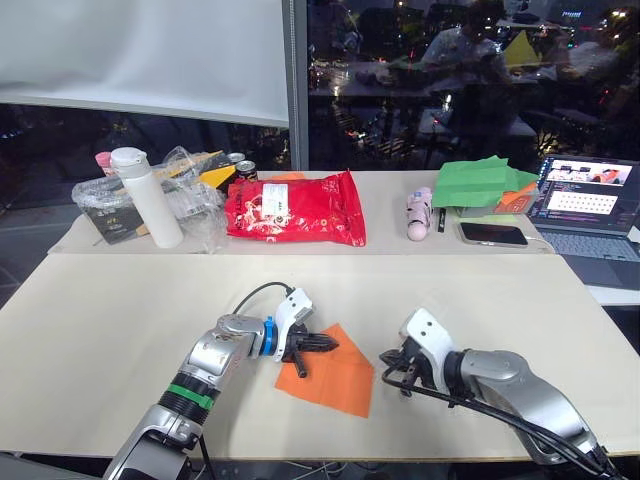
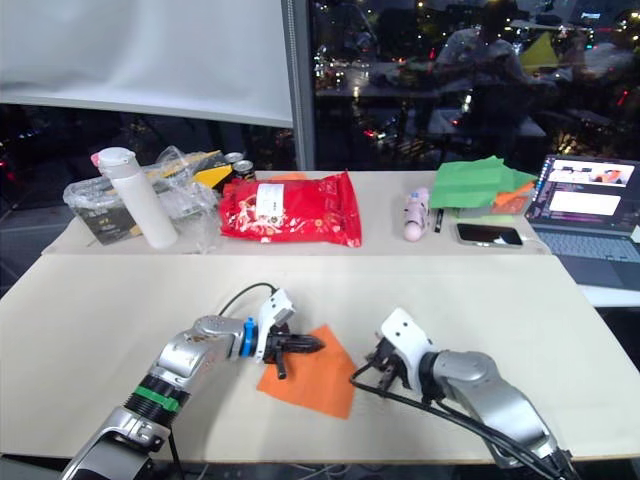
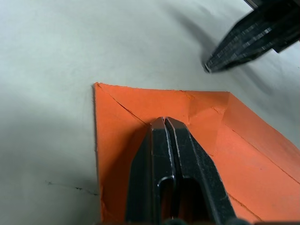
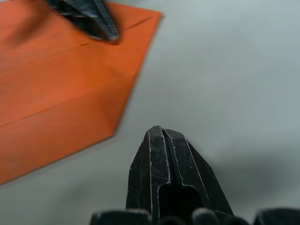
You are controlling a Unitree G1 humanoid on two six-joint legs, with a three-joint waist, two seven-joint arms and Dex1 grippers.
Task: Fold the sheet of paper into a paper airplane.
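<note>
Your left gripper (image 3: 165,123) has its fingers clenched together, nothing between them, tips pressing down flat on the orange paper airplane (image 1: 335,380). Looks like you're holding or creasing it, not grasping. Your right gripper (image 4: 161,133) is also clenched tight on nothing, hovering over bare table (image 1: 120,330) just beside the paper's nearest corner, not touching it.

The paper lies flat at the table's front edge between your two arms, partly folded: the wrist views show a folded-in corner flap and long crease lines across it. It's a wedge with a slanted edge, not a finished plane yet.

Step in hand, as a guess: pinning the sheet with the left while a fold gets set. Task reads as mid-way, several folds in, wings not formed.

Next move probably calls for the right fingertips to slide under or against the free edge and lift a flap over, while the left keeps the sheet from skidding. Thin paper on a smooth top will slip, so keep pressure down.

Back of the table, well apart: red bag (image 1: 295,208), white bottle (image 1: 146,196), green folded paper (image 1: 478,182), phone (image 1: 492,234), laptop (image 1: 588,205).
</note>
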